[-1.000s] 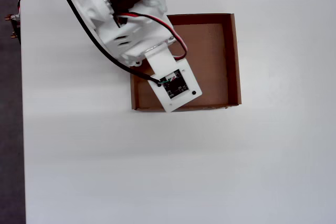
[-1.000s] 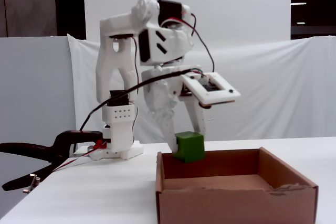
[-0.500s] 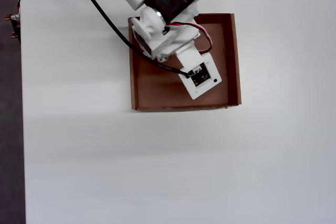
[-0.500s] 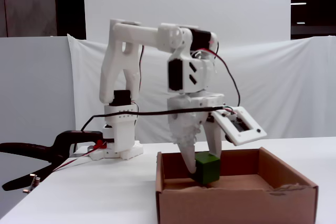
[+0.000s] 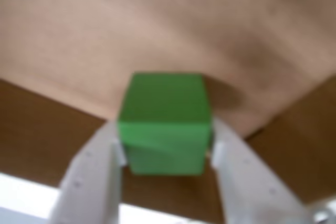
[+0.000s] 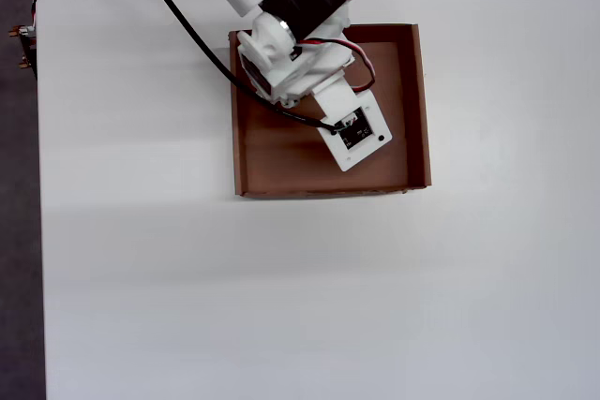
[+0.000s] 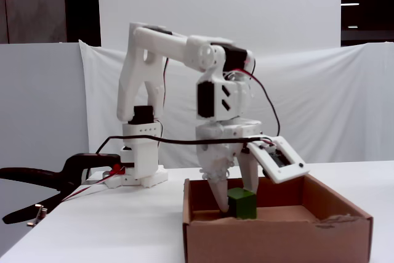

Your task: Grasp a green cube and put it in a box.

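My white two-finger pincer (image 5: 165, 148) is clamped on the small bright-green matte cube (image 5: 164, 121), one finger pressing each side. The cube sits low inside the shallow brown cardboard box (image 7: 277, 238), on or just over its floor, on the white table (image 6: 309, 297).

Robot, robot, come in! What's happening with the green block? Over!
Gripper shut on green cube. Cube low inside the box, touching bottom or not, cannot tell. Nothing in the way.
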Robot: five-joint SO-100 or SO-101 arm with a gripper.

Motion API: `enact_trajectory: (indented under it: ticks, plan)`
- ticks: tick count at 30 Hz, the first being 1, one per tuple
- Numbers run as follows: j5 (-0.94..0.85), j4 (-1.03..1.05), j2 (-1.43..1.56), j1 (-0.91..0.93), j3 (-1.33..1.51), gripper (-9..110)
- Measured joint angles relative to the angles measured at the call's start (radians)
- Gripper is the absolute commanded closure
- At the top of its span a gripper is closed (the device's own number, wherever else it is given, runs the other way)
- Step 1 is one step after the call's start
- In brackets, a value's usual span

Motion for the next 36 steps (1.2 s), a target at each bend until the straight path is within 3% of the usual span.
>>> enact_trajectory:
  ticks: [10,19,36]
  plan:
    - [0.0,0.018,0.044,0.006,0.015,80]
    - [0.061,0.124,0.38,0.152,0.043,80]
    - [0.235,0.161,1.204,0.657,0.815,80]
